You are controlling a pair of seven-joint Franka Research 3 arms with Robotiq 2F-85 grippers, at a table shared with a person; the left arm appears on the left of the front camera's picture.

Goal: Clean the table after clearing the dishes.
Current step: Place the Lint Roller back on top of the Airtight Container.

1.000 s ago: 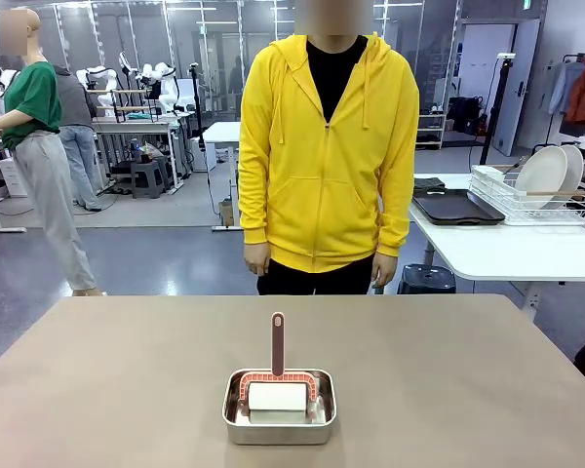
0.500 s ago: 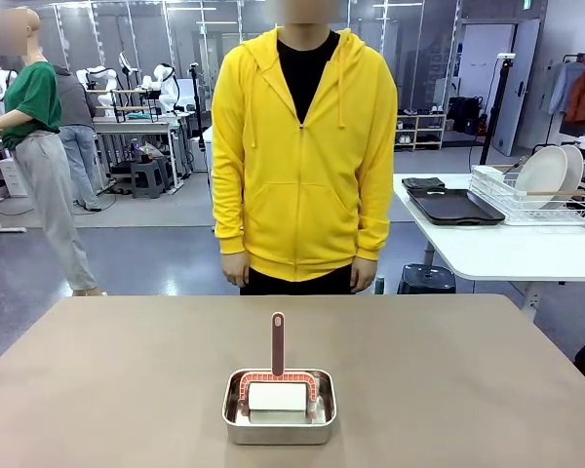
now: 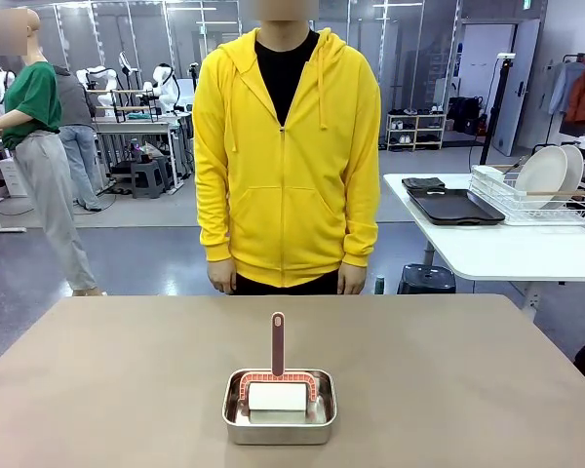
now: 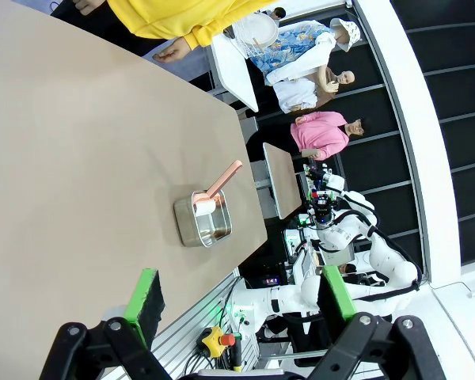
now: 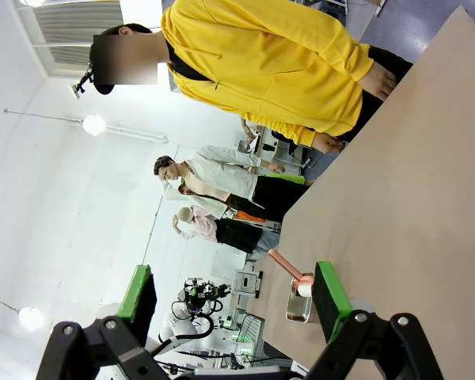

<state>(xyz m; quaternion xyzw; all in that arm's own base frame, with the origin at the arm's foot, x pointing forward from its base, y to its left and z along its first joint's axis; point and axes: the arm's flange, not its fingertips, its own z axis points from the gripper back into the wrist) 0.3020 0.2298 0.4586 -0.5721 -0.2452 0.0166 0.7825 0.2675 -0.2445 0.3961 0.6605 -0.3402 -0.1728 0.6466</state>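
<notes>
The beige-brown table (image 3: 448,370) carries a small steel pan (image 3: 279,417) near its front edge. A cleaning roller (image 3: 278,394) with a white roll and a reddish-brown handle pointing away from me lies in the pan. Two white plates (image 3: 543,175) stand in a wire rack on the white side table, beside dark trays (image 3: 455,207). My left gripper (image 4: 239,297) hangs open above the table (image 4: 79,158), well clear of the pan (image 4: 203,223). My right gripper (image 5: 233,297) is open too, high above the table (image 5: 412,198), with the pan (image 5: 299,299) far off.
A person in a yellow hoodie (image 3: 288,156) stands at the table's far edge, hands down at the sides. The white side table (image 3: 507,249) with its wire rack (image 3: 531,200) is at the back right. Other people stand farther off at the left.
The person has stepped toward picture left and a little closer to the table. The pan and roller have not moved.
</notes>
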